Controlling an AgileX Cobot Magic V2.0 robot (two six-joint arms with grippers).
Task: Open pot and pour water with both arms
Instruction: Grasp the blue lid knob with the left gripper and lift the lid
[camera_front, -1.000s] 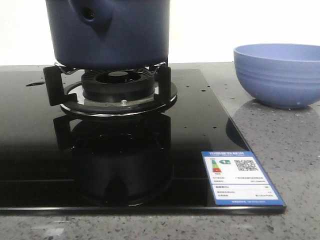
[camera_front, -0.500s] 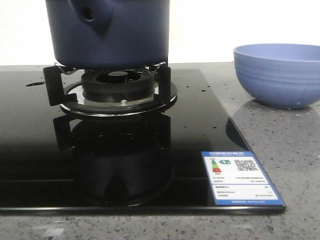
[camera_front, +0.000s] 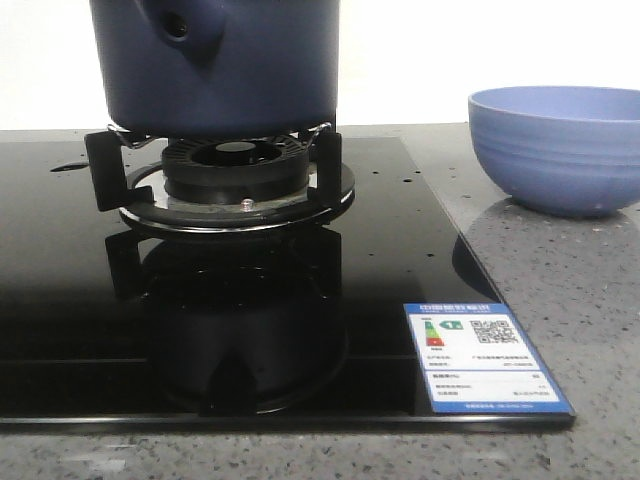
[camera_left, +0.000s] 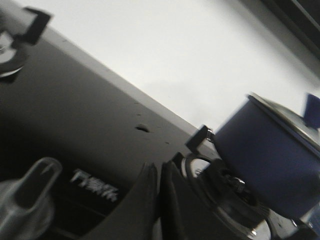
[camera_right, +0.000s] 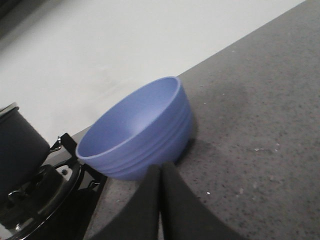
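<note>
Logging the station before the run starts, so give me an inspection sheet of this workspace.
Surface: black glass hob set in a grey speckled counter.
Job's things: dark blue pot on the burner stand, lid on.
Clutter: light-blue bowl on the counter; energy label on the glass.
Grippers: left gripper and right gripper both shut, empty.
Cables: nothing seen.
Surroundings: white wall behind.
</note>
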